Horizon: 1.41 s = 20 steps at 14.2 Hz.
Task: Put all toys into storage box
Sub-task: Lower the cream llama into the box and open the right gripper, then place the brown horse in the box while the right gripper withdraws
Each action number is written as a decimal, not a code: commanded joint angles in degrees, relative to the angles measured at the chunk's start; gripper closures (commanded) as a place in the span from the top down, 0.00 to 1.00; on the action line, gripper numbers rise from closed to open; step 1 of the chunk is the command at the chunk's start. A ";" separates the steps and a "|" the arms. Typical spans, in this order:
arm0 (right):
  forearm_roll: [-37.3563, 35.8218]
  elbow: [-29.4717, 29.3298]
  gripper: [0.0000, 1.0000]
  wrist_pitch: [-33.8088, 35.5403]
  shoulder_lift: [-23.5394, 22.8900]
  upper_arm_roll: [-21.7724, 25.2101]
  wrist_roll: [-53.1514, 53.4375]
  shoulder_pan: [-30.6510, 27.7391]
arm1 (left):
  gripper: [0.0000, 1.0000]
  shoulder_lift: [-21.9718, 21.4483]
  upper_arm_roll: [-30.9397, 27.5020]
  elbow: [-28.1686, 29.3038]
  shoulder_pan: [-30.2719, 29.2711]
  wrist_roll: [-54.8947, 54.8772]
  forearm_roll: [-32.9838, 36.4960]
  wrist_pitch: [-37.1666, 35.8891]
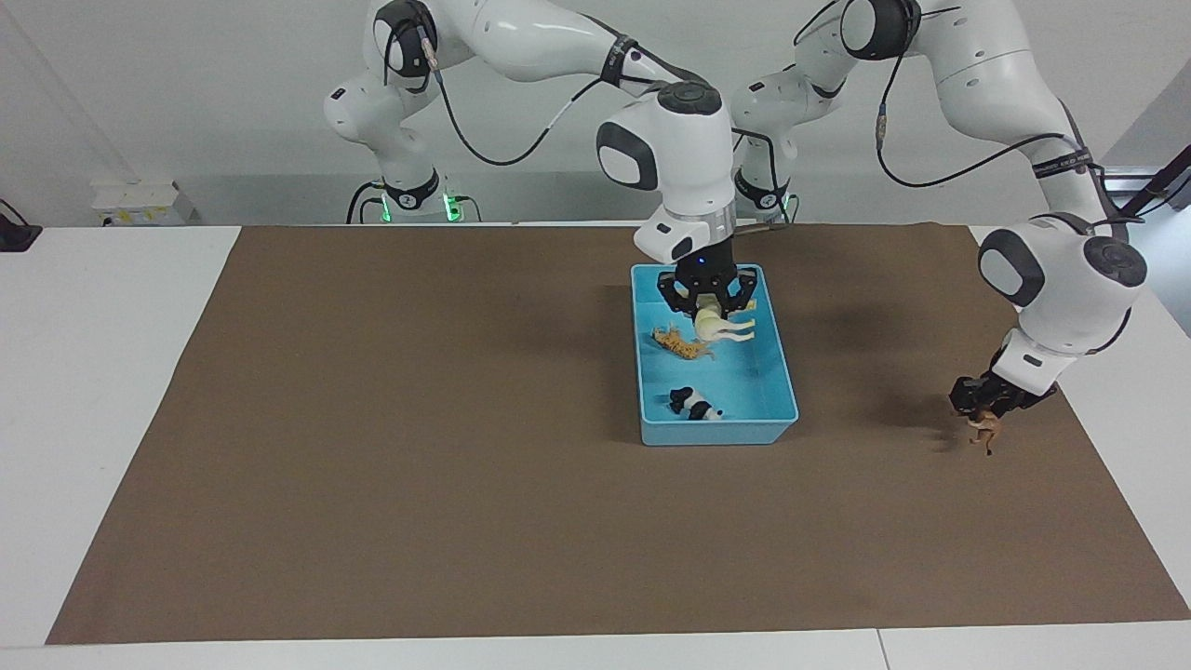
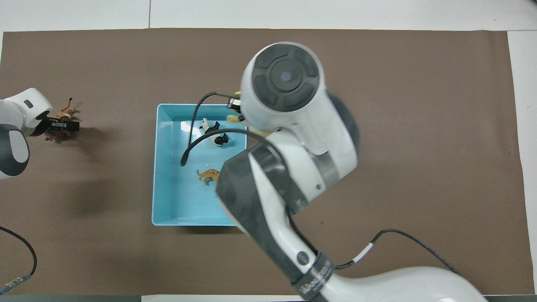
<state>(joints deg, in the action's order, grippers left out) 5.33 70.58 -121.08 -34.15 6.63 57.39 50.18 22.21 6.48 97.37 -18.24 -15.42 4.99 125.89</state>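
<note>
Two white robot arms work at a counter [image 1: 372, 521] covered w/ a brown mat. Near the middle sits the storage box [image 1: 774, 346], a light blue tray w/ low walls. Inside it lie two toys on their sides: the tiger [image 1: 679, 345], and the panda [image 1: 695, 405] at the end of the box farther from the robots.

Our right gripper [image 1: 709, 302] hangs over the box's end farther from the robots, high above the panda. Its fingers are clamped on the horse [image 1: 718, 326], a cream-white figurine, held by the body w/ legs sticking out sideways. In the overhead view the arm hides most of it.

Our left gripper [image 1: 984, 403] is low over the mat, well apart from the box, toward the left arm's end of the counter. Its fingers are closed on the lion [image 1: 982, 430], a small brown figurine that dangles below them. We can't tell if its feet touch the mat.

Handling, as we judge it: the toys look like hard moulded plastic, so light, stiff, a bit slick, not fragile. Legs and tails are thin, so best hold is across the torso, as w/ the horse. The lion seems pinched near its top, so it may swing or slip in transit. A short drop into the box should do no harm.
</note>
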 commanded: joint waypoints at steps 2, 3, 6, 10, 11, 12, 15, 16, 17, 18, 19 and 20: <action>1.70 -0.97 1.00 1.20 0.05 0.31 6.14 -0.26 | 0.00 -3.83 -0.33 -3.49 2.06 4.60 -1.55 -8.18; 1.44 -1.23 1.00 2.33 -0.04 0.31 9.64 -0.44 | 0.00 -4.97 -0.33 -4.02 3.37 6.61 -1.56 -10.47; 0.65 -1.85 1.00 7.84 1.18 0.92 12.57 -1.22 | 0.00 -8.93 -0.24 -4.03 10.39 18.01 -1.82 -15.31; 0.39 -0.79 1.00 16.73 8.74 2.51 -5.38 -11.74 | 0.00 -11.92 -0.42 -1.93 26.11 39.81 -1.56 -20.68; 0.39 -0.79 1.00 18.67 9.62 2.60 -13.02 -15.60 | 0.00 -13.14 -0.33 0.08 29.19 45.07 -1.47 -20.42; 0.12 -0.79 1.00 19.82 10.32 2.68 -19.62 -19.21 | 0.00 -13.50 -0.33 1.15 31.66 48.35 -1.56 -19.90; -1.20 -0.62 1.00 20.71 11.21 2.60 -34.67 -28.01 | 1.00 -14.56 0.11 2.47 34.58 49.43 -1.73 -21.03; -1.20 -0.62 1.00 21.06 11.30 2.60 -37.32 -30.04 | 1.00 -14.56 0.11 2.48 34.85 49.35 -1.73 -21.56; -1.20 -0.44 1.00 21.67 11.30 2.60 -38.92 -32.23 | 1.00 -14.56 0.11 2.30 34.76 49.26 -1.73 -21.56; -0.94 -0.36 1.00 22.38 11.30 2.51 -39.46 -34.26 | 1.00 -14.73 0.02 1.95 34.15 48.56 -1.73 -21.56; -0.85 -0.35 1.00 23.51 11.30 2.51 -39.46 -35.93 | 1.00 -15.17 -0.59 1.69 33.54 47.42 -1.73 -21.56; -0.93 -0.18 1.00 23.87 11.30 2.60 -39.37 -37.16 | 1.00 -15.52 -0.68 1.34 30.57 43.85 -1.39 -21.30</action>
<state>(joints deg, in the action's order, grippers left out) 5.16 69.10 -98.25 -23.78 10.20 18.71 15.32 8.95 6.45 97.92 15.73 32.91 3.56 105.12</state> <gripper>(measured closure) 0.000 0.053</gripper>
